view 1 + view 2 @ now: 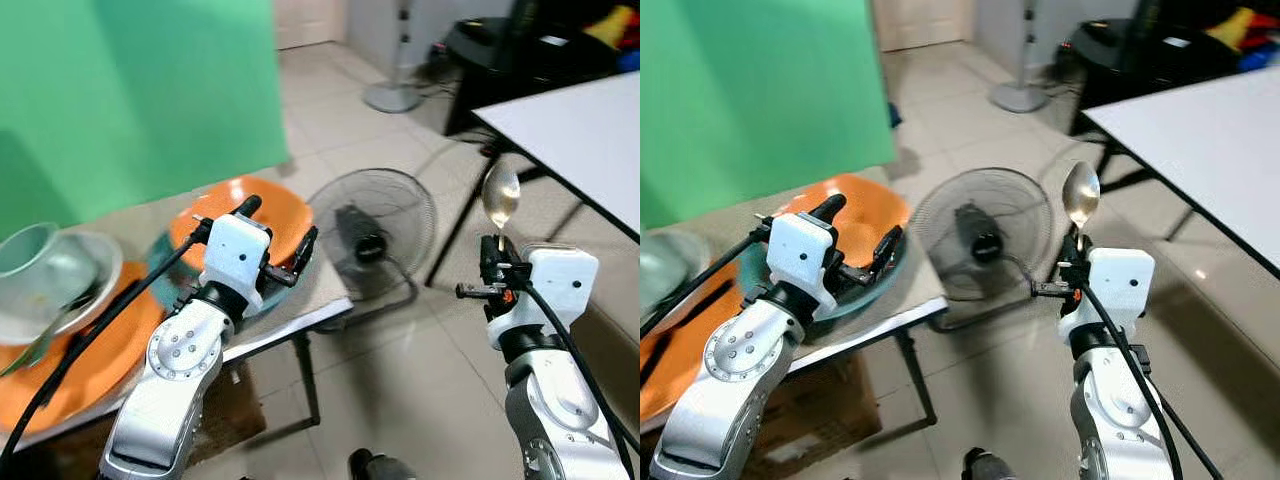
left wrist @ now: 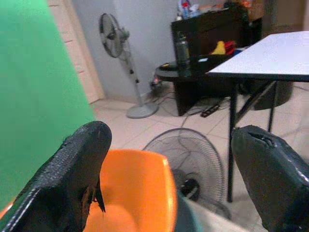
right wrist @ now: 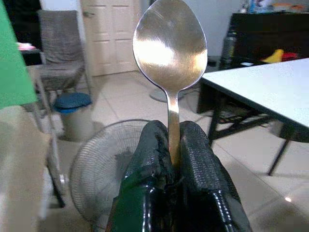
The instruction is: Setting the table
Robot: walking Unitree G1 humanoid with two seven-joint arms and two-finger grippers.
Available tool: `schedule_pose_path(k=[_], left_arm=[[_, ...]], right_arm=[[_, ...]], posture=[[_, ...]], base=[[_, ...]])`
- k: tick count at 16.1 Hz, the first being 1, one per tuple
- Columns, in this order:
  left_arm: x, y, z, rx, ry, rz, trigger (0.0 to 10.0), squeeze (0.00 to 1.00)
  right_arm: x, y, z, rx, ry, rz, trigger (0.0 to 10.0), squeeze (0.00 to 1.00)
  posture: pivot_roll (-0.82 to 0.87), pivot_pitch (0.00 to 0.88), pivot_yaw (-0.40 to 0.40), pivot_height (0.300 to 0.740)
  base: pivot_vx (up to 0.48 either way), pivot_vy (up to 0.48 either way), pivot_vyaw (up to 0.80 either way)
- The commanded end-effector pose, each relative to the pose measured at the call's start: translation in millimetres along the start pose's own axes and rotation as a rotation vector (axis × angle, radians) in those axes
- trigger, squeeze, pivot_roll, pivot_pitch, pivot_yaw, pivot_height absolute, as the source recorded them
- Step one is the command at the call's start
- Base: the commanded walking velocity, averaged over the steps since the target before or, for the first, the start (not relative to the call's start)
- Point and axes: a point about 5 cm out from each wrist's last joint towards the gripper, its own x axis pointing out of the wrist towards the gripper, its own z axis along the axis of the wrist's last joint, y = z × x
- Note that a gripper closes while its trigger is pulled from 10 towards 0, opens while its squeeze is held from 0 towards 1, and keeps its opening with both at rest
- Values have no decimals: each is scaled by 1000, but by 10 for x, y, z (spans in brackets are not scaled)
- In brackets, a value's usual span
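Right gripper (image 3: 175, 145) pinched narrow on spoon (image 3: 170, 46) handle, bowl standing straight up above fingertips. White table (image 1: 590, 135) ahead of it and off to its right, well apart.

Grip sits low on thin handle — I judge spoon may pivot or slip if I swing fast.

Left gripper (image 2: 169, 159) spread wide, empty, over orange plate (image 1: 262, 212); floor fan (image 1: 372, 235) just beyond — careless reach could snag it.

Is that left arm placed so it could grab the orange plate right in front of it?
Probably yes. The left gripper hangs open just above the orange plate, with nothing between them. The plate sits nested in a teal dish, so only its rim gives a hold.
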Motion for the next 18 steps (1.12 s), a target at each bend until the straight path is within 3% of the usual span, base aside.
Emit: schedule_pose_path(k=[1, 3, 12, 18], left_arm=[[-5, 39, 10, -23, 6, 25, 10000, 0], [-8, 60, 12, -92, 7, 40, 10000, 0], [18, 110, 46, -50, -33, 98, 10000, 0], [20, 108, 47, -67, -34, 96, 10000, 0]], right_arm=[[16, 8, -6, -9, 12, 3, 10000, 0], [27, 8, -9, -17, 19, 10, 10000, 0], [50, 8, -13, -32, 38, 19, 10000, 0], [57, 10, -12, -38, 44, 25, 10000, 0]], posture=[[-1, 42, 40, 740], [0, 41, 37, 740], [-3, 41, 29, 740], [-4, 43, 27, 740]], base=[[0, 0, -800], [0, 0, -800], [0, 0, -800], [0, 0, -800]])
